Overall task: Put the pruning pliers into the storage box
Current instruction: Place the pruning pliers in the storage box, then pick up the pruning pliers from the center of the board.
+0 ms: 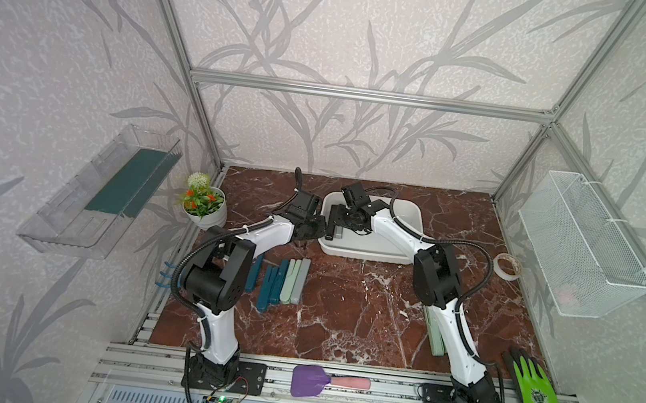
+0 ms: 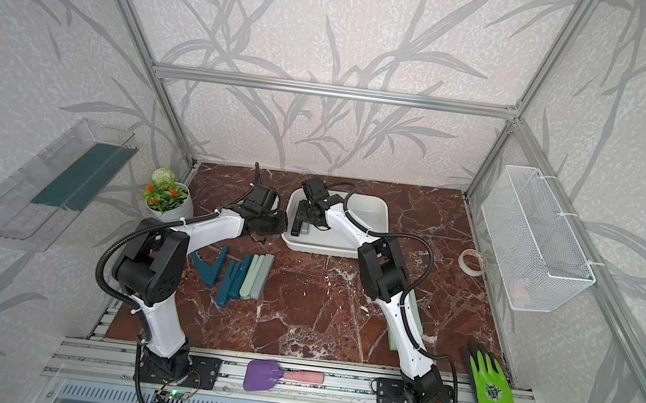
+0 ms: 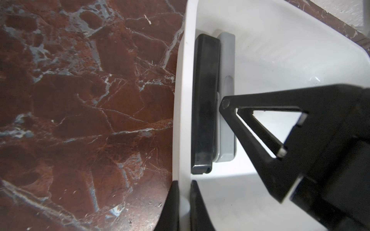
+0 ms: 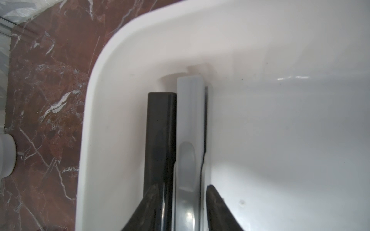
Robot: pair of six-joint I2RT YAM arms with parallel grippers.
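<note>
The white storage box (image 1: 369, 255) (image 2: 332, 249) stands at the back of the marble table. Inside, along its left wall, a black pruning pliers (image 1: 328, 232) (image 3: 204, 100) (image 4: 160, 130) and a grey one (image 1: 339, 234) (image 3: 227, 60) (image 4: 190, 112) lie side by side. My left gripper (image 3: 184, 182) (image 1: 319, 237) is shut on the box's left rim (image 3: 180, 120). My right gripper (image 4: 181, 187) (image 1: 336, 229) hangs open over the grey pliers, its fingers (image 3: 228, 104) not pressing it. Several more pliers (image 1: 282, 277) (image 2: 245, 276) lie left of centre, and pale green ones (image 1: 436, 338) under the right arm.
A flower pot (image 1: 205, 207) stands left of the box, and a tape roll (image 1: 508, 266) lies to its right. A purple spatula (image 1: 311, 381) and a green glove (image 1: 534, 394) rest on the front rail. A wire basket (image 1: 583, 251) and a clear tray (image 1: 104, 192) hang on the side walls.
</note>
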